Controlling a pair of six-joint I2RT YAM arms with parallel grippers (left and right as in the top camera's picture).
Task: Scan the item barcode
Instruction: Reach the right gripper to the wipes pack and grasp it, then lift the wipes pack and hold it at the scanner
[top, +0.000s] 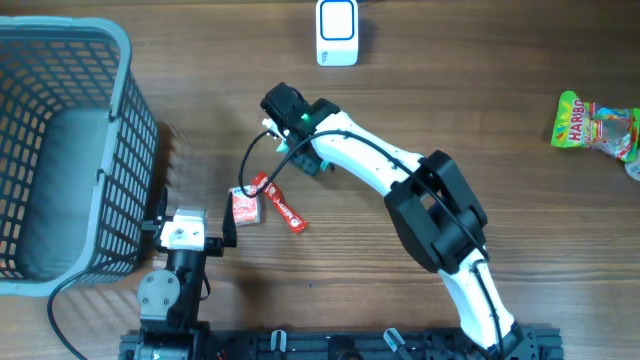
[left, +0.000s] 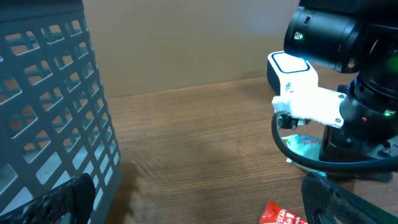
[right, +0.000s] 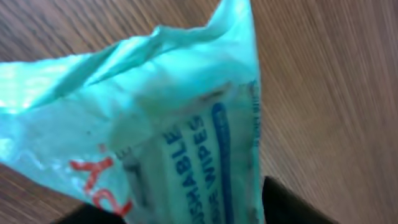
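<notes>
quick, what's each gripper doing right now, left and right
left gripper: open, nothing between its fingers.
right gripper: at the teal wipes packet; whether it grips it cannot be told.

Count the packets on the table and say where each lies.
4: a candy bag at the right edge, a wipes pack under the right gripper, a square red packet and a red bar by the left gripper. The arm may hide more.

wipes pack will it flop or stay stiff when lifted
Probably floppy: the wipes pack looks like soft film with a wrinkled edge. Its glossy skin looks slippery, so it might slide in a pinch. Flat, so unlikely to roll.
</notes>
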